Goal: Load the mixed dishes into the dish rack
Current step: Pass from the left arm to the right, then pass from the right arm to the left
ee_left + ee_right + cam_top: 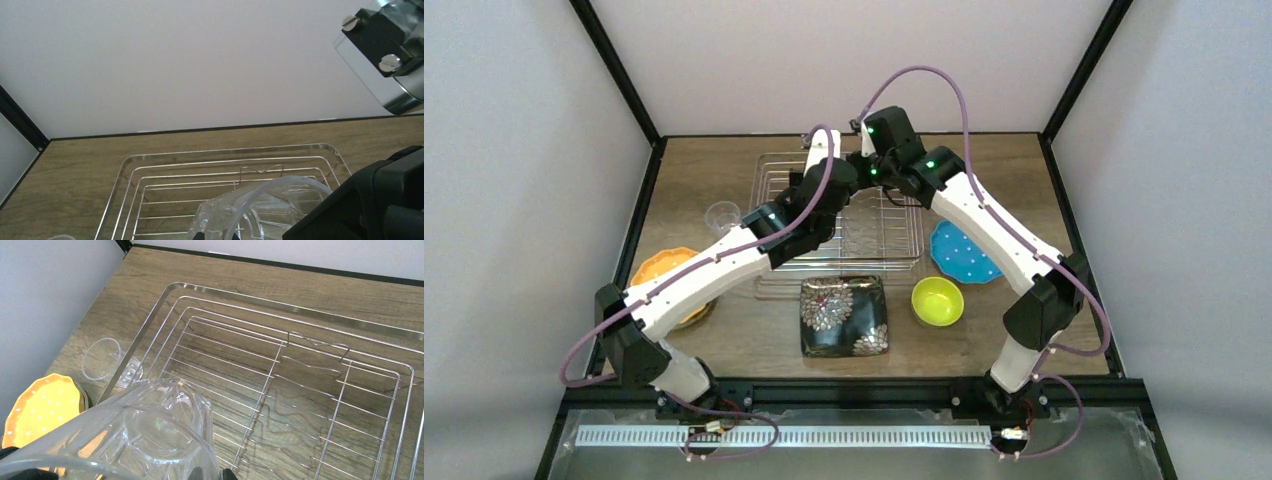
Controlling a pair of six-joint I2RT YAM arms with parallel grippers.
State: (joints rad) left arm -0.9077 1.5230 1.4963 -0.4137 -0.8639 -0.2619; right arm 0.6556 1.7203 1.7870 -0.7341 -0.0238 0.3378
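A clear glass cup [265, 210] hangs tilted over the dish rack [225, 152], a silver wire basket. My left gripper [216, 236] is shut on the cup's wall near the rim; only its black fingertips show. My right gripper [215, 474] is shut on the same cup [160, 430], with the wall between its tips. In the top view both wrists meet over the rack [894, 235] and hide the cup. On the table lie a second glass cup [722, 215], an orange dotted plate [664, 270], a blue dotted plate [964, 252], a black floral plate [844, 315] and a yellow-green bowl [937, 300].
The rack's bottom has raised wire dividers [320, 347]. The spare cup [102, 359] and orange plate [42, 407] sit just outside the rack's left side. Grey walls and black frame posts close in the table on three sides.
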